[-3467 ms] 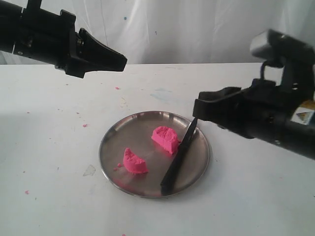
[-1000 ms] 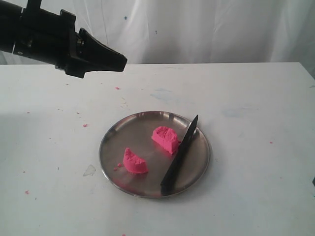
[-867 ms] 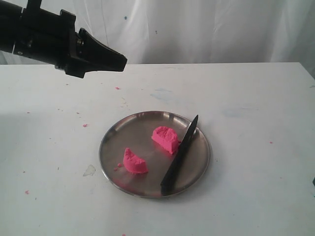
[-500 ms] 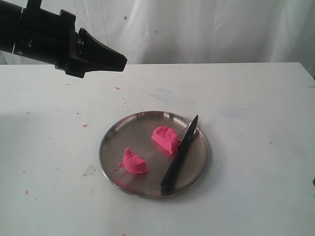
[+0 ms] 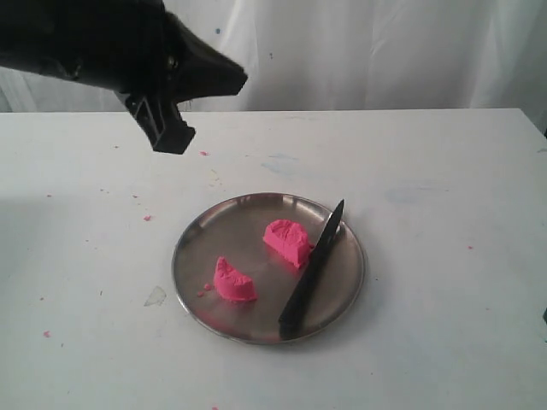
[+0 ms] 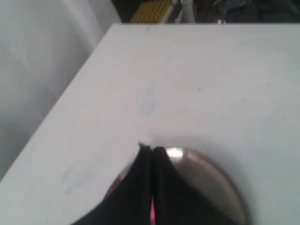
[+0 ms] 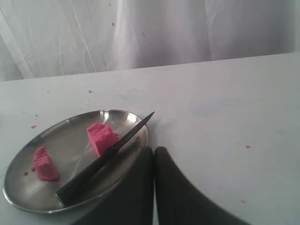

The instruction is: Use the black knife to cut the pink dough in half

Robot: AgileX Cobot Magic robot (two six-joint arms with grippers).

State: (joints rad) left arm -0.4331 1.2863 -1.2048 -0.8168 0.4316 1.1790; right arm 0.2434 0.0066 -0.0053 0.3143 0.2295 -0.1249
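Here, the pink dough (image 5: 288, 241) lies in two rough lumps on a round steel plate (image 5: 256, 209) in the middle of the white desk (image 5: 427, 171). One lump sits toward the far side of the plate, and the other lump (image 5: 233, 281) sits toward the near left side, well apart from the first. The black knife (image 5: 312, 269) lies slantwise on the plate's right side, its tip at the far rim and its handle end by the near rim. Its blade runs just beside the farther lump; we cannot tell whether they touch.

The left tool (image 5: 239, 79) hangs in the air above the desk, up and to the left of the plate in the exterior view — clenched, jaws pressed together, grasping nothing. It stands well apart from both lumps and from the knife. In its wrist view, we see the closed tips (image 6: 151, 149) over the plate's shiny rim (image 6: 215, 178).

The right tool (image 7: 153, 150) shows only in its own wrist view — likewise clenched and empty. The plate (image 7: 70, 126), the knife (image 7: 101, 161) and the two lumps (image 7: 101, 137) lie ahead of its tips, untouched by it. A few pink crumbs (image 5: 147, 218) dot the desk.
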